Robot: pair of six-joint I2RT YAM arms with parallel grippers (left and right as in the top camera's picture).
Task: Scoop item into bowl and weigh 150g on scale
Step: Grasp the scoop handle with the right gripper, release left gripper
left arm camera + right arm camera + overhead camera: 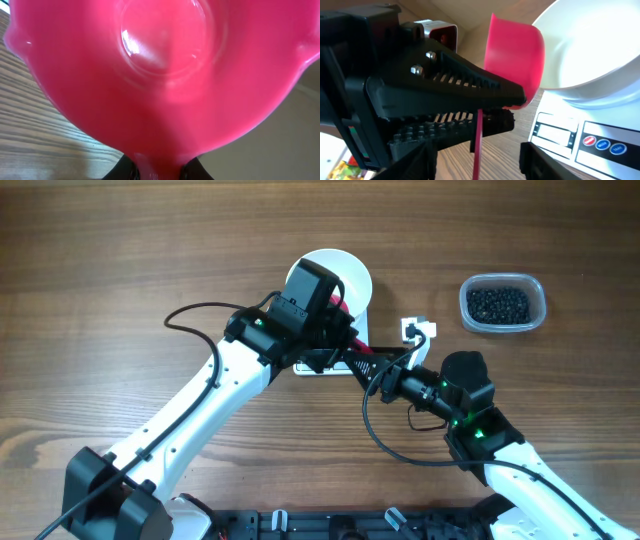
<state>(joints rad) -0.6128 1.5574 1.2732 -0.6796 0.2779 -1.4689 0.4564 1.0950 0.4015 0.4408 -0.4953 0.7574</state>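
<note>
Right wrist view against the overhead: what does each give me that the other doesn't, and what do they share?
Only the right wrist view shows the display and buttons on the scale, and the left jaws shut on the handle of the pink scoop. Only the overhead shows the clear tub of black beans, set apart from the white bowl. Both show the white bowl on the scale, with the pink scoop close by its rim.
</note>
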